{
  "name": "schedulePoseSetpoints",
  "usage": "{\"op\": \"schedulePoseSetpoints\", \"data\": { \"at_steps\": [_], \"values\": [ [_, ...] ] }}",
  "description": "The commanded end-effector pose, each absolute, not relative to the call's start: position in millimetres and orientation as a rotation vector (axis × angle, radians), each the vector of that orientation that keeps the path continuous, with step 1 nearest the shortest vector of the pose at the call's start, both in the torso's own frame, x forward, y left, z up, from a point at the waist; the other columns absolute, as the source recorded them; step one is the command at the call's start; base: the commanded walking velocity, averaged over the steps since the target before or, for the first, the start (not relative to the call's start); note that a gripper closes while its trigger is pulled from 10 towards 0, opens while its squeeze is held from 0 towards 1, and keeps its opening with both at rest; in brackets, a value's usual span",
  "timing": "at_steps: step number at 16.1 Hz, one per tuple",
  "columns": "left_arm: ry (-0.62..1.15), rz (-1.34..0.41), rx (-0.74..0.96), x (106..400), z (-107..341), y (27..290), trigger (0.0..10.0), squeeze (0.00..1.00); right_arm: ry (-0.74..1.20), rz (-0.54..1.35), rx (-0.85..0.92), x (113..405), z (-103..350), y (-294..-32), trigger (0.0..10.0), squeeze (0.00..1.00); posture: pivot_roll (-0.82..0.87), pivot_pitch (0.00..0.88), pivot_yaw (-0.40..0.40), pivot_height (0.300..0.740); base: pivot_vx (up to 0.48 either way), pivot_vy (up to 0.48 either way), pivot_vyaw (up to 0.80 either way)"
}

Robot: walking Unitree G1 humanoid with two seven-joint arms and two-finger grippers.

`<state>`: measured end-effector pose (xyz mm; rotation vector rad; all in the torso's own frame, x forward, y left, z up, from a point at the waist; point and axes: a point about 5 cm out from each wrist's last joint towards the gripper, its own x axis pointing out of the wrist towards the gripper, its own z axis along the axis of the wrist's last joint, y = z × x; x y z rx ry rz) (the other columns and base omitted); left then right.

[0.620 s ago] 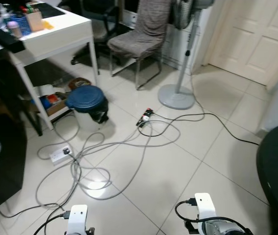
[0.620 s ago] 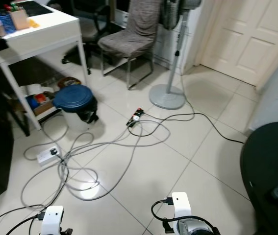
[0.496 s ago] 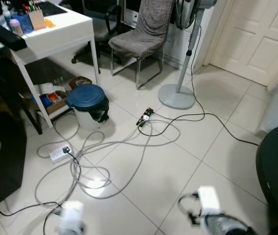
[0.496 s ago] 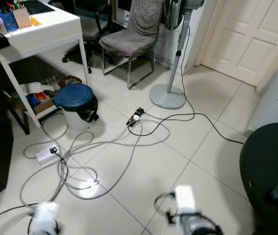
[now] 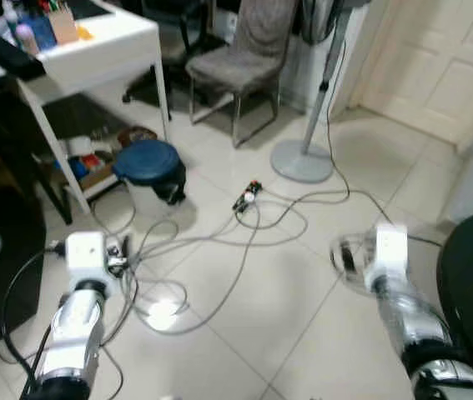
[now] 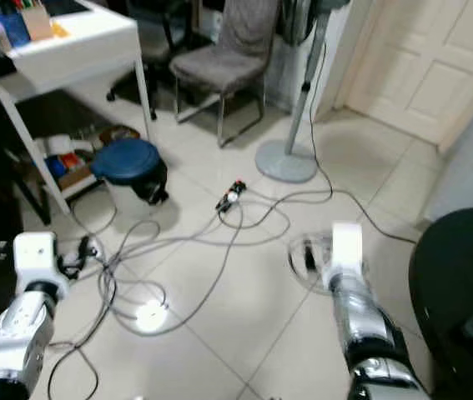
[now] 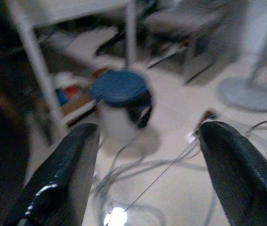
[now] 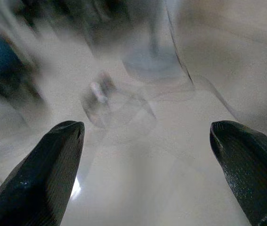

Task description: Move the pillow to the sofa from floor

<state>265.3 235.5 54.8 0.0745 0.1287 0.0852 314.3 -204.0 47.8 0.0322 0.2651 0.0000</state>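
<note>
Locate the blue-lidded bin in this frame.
In the left eye view the blue-lidded bin stands on the tiled floor on the robot's left, beside the white desk's leg, with the tangle of grey cables just in front of it.

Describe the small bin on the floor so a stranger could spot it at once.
Start at the white desk on the robot's left and look down beside its front leg. There, on the pale tiled floor, stands a small white bin with a black liner showing. Its round dark-blue lid sets it apart from the grey cables and white power strip lying nearby.
</note>
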Motion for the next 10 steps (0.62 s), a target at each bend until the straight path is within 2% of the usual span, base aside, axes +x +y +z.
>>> {"op": "schedulePoseSetpoints", "data": {
  "at_steps": [1, 2, 5, 6, 9, 10],
  "values": [
    [0.112, 0.049, 0.054, 259, 64, 225, 10.0, 1.00, 0.254, 0.082, 0.059, 310, 52, -183, 10.0, 1.00, 0.15, 0.000, -0.044, 0.740, 0.000, 0.000, 0.00],
    [0.087, 0.038, 0.057, 253, 73, 219, 10.0, 1.00, 0.240, 0.124, 0.056, 307, 57, -167, 10.0, 1.00, 0.14, 0.000, -0.039, 0.740, 0.000, 0.000, 0.00],
    [0.072, 0.050, 0.094, 243, 87, 211, 10.0, 1.00, 0.200, 0.207, 0.046, 301, 66, -145, 10.0, 1.00, 0.15, 0.000, -0.040, 0.740, 0.000, 0.000, 0.00],
    [0.044, 0.073, 0.086, 238, 97, 204, 10.0, 0.00, 0.183, 0.221, -0.014, 299, 70, -141, 10.0, 1.00, 0.17, 0.000, -0.046, 0.740, 0.000, 0.000, 0.80],
    [0.023, 0.024, 0.145, 238, 112, 193, 10.0, 0.00, 0.156, 0.288, -0.025, 296, 82, -132, 10.0, 1.00, 0.18, 0.000, -0.053, 0.740, 0.000, 0.000, 0.80],
    [0.042, -0.014, 0.209, 242, 114, 193, 10.0, 0.00, 0.147, 0.354, -0.086, 295, 83, -124, 10.0, 0.88, 0.18, 0.000, -0.036, 0.740, 0.000, 0.000, 0.80]
  ]
}}
